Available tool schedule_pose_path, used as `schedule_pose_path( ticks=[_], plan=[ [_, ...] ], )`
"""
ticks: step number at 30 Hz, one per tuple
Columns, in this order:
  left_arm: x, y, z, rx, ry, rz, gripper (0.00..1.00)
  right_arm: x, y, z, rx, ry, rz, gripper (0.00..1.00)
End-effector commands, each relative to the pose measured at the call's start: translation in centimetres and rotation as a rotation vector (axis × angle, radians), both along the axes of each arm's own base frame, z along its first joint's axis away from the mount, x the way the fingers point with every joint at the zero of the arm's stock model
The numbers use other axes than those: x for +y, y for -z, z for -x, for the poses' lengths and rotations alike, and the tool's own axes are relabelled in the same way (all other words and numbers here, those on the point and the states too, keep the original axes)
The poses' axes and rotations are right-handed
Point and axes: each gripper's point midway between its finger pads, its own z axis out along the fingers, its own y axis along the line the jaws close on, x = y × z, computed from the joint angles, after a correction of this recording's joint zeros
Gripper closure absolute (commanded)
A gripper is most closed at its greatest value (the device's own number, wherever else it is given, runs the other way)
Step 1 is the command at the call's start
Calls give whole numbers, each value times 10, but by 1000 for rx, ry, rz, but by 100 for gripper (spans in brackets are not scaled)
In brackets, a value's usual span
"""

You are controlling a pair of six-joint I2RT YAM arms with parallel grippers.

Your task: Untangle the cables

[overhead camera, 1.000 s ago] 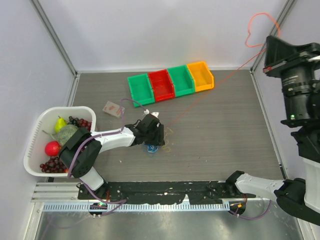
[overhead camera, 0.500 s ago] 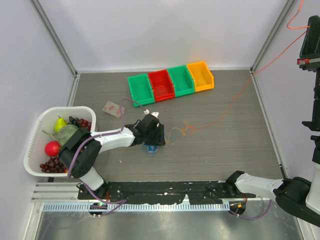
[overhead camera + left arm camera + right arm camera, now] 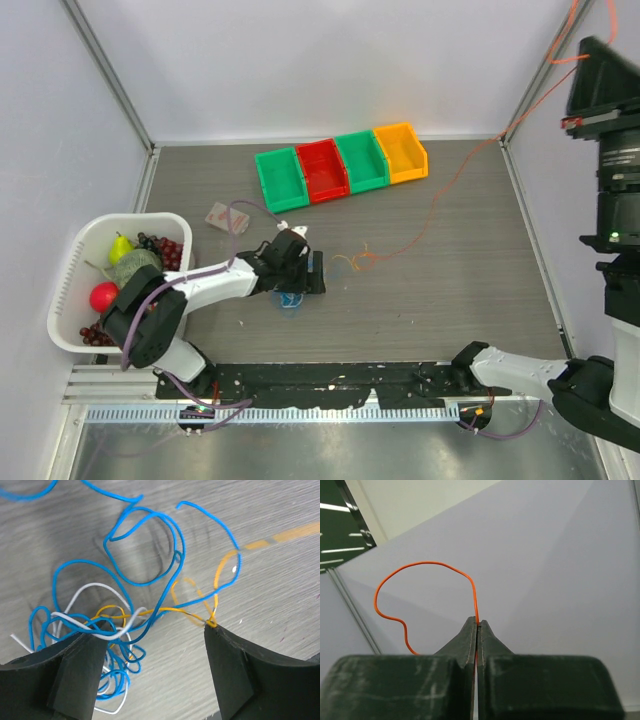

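The cables lie tangled on the table under my left gripper [image 3: 155, 650], which is open. Blue cable [image 3: 145, 545] forms loose loops, a white cable [image 3: 90, 587] winds through them, and an orange-yellow cable [image 3: 150, 611] crosses between my fingers [image 3: 250, 670], touching the right one's tip. From above, my left gripper [image 3: 300, 275] stands over the blue coil [image 3: 290, 300]. The orange cable [image 3: 440, 200] runs from a small curl [image 3: 355, 262] up to my right gripper [image 3: 583, 50], raised high at the right. The right gripper [image 3: 478, 625] is shut on the orange cable [image 3: 420, 567].
Green [image 3: 280, 175], red [image 3: 322, 168], green [image 3: 360, 160] and orange [image 3: 400, 150] bins stand in a row at the back. A white basket [image 3: 70, 300] of fruit sits at the left edge. A small packet [image 3: 222, 215] lies near the basket.
My left gripper has opened and shifted slightly left. The right gripper rose and swung right with the orange cable, which went from taut to slack, its curl now right of the left gripper.
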Motion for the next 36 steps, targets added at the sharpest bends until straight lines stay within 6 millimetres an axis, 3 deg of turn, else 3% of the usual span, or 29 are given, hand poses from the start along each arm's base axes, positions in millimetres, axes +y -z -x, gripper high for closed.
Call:
schedule_pose_path(
  ticks=[1,2,3,6,7,8,9,10,13,17,24,30,36],
  plan=[
    [21,-21,17,4,32,-12,16,11,32,-14,57,-11,19,99],
    [18,-33,18,-12,53,15,15,20,51,-26,100,-12,40,99],
    [16,-43,20,-26,69,35,14,15,55,-22,101,-11,29,99],
    [12,-72,26,-71,111,100,13,23,107,-42,214,18,61,99],
    [10,-79,30,-75,138,119,15,21,120,-41,237,25,65,99],
    [8,-86,33,-82,161,138,20,26,149,-54,304,43,88,99],
    [6,-90,35,-83,181,153,25,23,162,-51,328,49,95,99],
    [3,-95,36,-90,194,170,29,25,191,-56,387,60,110,99],
    [-5,-98,33,-95,212,190,46,26,244,-57,492,56,126,99],
    [-26,-87,22,-91,254,158,51,25,295,-50,582,39,148,99],
    [-74,-47,7,-63,357,-7,57,18,324,-33,644,10,150,99],
    [-100,-41,12,-103,426,-50,52,15,338,-27,674,7,150,99],
    [-104,-41,7,-130,421,-65,54,15,347,-26,689,4,160,99]
  ],
)
